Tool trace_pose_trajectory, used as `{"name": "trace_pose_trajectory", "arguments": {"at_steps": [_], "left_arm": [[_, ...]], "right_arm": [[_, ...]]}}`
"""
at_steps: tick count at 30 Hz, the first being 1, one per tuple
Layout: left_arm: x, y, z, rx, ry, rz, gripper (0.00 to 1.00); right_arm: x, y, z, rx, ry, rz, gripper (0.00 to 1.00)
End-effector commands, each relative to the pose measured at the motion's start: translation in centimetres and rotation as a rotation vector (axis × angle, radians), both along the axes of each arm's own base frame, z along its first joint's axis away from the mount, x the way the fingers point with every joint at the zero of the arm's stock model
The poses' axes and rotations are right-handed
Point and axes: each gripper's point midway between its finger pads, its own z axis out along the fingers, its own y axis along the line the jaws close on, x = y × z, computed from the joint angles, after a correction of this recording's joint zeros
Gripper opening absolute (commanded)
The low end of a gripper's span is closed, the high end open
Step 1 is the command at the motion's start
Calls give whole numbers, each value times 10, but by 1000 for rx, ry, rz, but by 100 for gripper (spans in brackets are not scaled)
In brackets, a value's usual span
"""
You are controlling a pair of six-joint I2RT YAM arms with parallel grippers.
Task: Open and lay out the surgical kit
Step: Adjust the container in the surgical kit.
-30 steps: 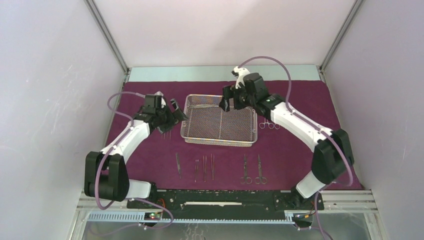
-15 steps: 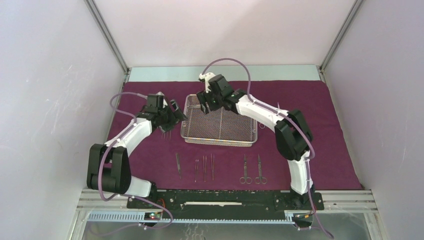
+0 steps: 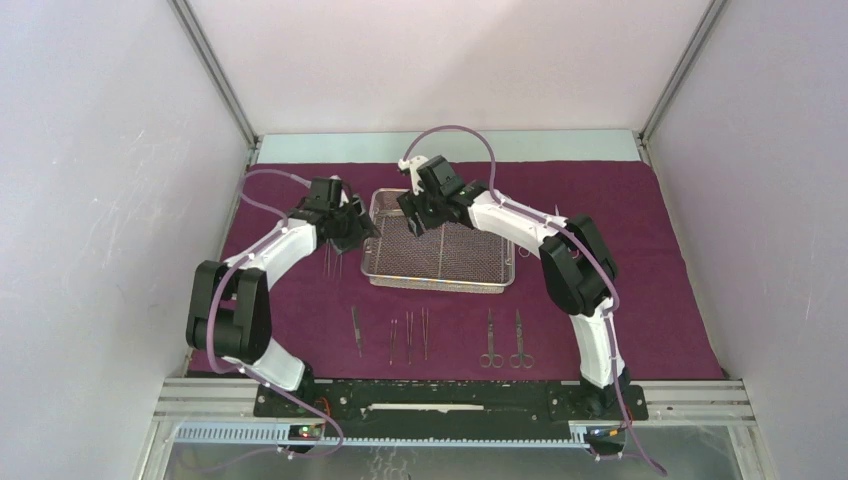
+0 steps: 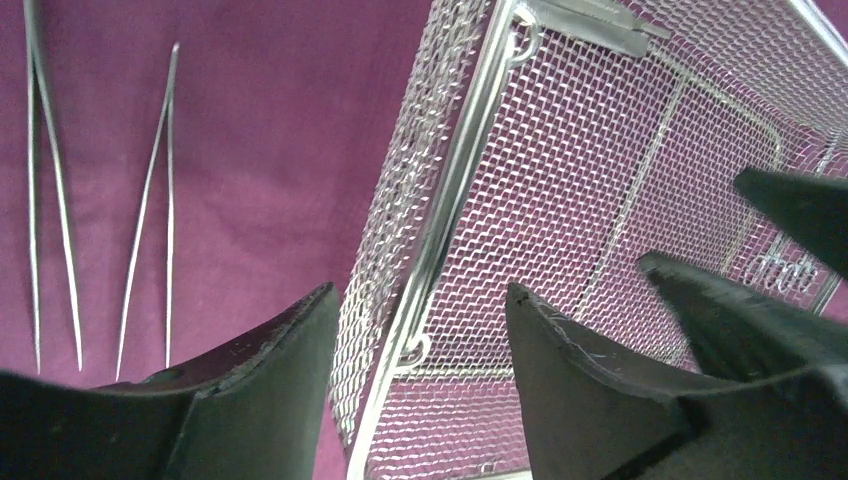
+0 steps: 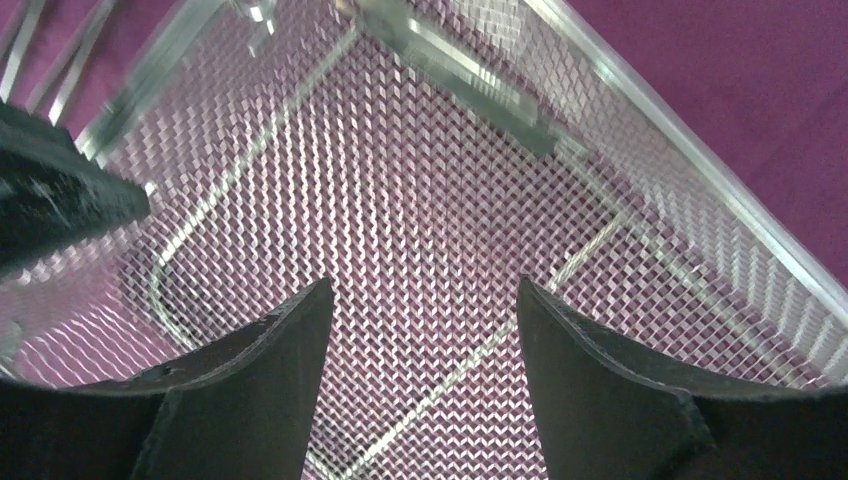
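Currently left end effector (image 4: pixel 418 300) gapes astride tray (image 4: pixel 462 165) rim; right end effector (image 5: pixel 422 290) gapes empty.

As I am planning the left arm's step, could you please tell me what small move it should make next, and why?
Probably close the left fingers on the tray: they stand open astride its left wall, one finger inside and one outside.

cloth (image 3: pixel 620 210): maroon, flat | mesh tray (image 3: pixel 440 284): centred on it (silver wire) | instruments (image 3: pixel 490 340): laid around tray
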Motion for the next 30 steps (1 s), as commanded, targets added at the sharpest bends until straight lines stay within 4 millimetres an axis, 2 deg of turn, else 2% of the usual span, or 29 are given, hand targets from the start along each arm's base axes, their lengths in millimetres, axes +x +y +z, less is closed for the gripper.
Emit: {"name": "trace_pose_trajectory", "arguments": {"at_steps": [1, 8, 18, 22, 30], "left_arm": [[26, 1, 11, 84, -46, -11, 66], [34, 6, -5, 148, -20, -12, 57], [38, 5, -13, 177, -8, -5, 48], [41, 2, -11, 176, -25, -8, 37], [48, -1, -4, 178, -94, -19, 4]], "right_arm": [[-11, -13, 22, 42, 7, -19, 76], [-27, -29, 24, 49, 50, -48, 75], [-39, -51, 15, 27, 85, -122, 74], [-40, -61, 16, 28, 86, -148, 75], [-39, -65, 11, 34, 102, -173, 74]]}}
